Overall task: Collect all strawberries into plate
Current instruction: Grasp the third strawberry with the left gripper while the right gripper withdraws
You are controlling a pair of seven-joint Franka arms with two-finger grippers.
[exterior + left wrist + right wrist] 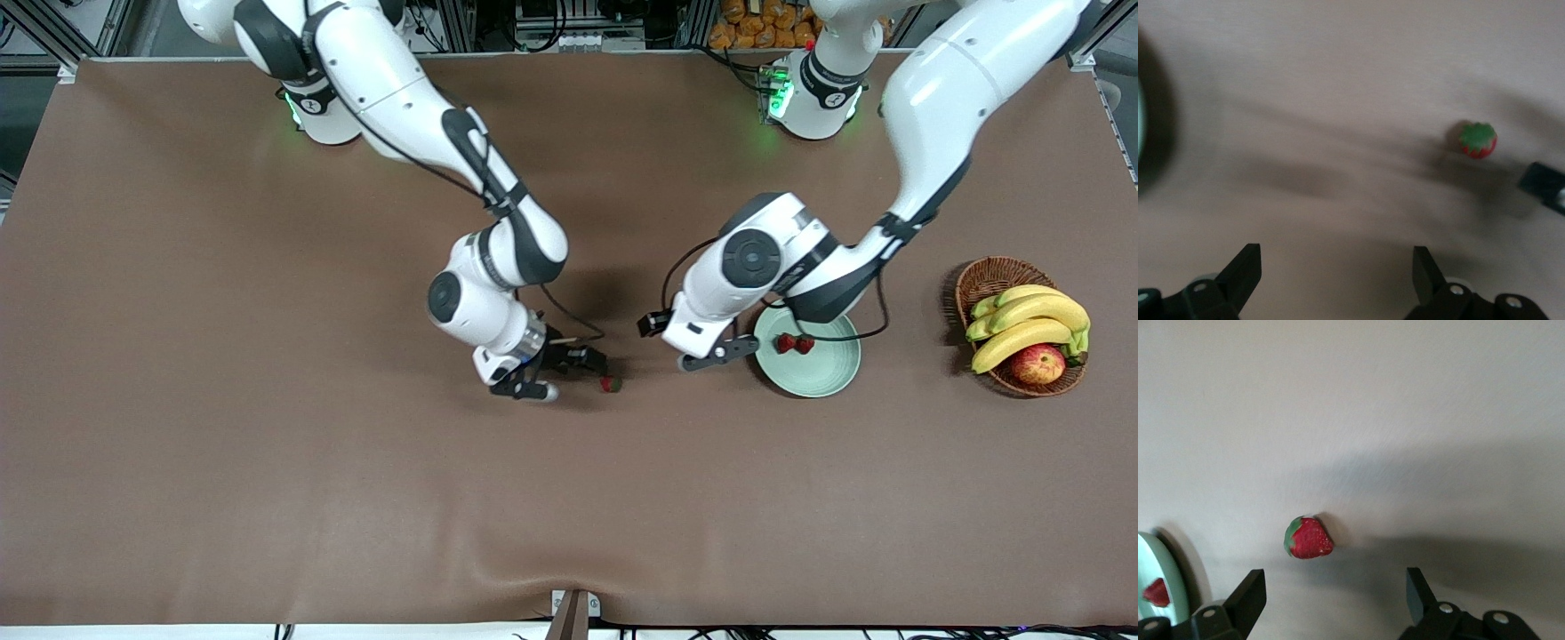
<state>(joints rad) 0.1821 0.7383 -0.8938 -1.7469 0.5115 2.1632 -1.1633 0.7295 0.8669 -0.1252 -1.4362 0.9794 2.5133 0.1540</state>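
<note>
A brown desk carries a wicker basket of bananas and an apple toward the left arm's end, with the pale green plate beside it. Two strawberries lie on the plate; a third strawberry rests on the desk between the two arms. The left end effector hovers over the desk just beside the plate's rim, fingers wide apart and empty. The right end effector sits low beside the lone berry, fingers spread, gripping nothing
</note>
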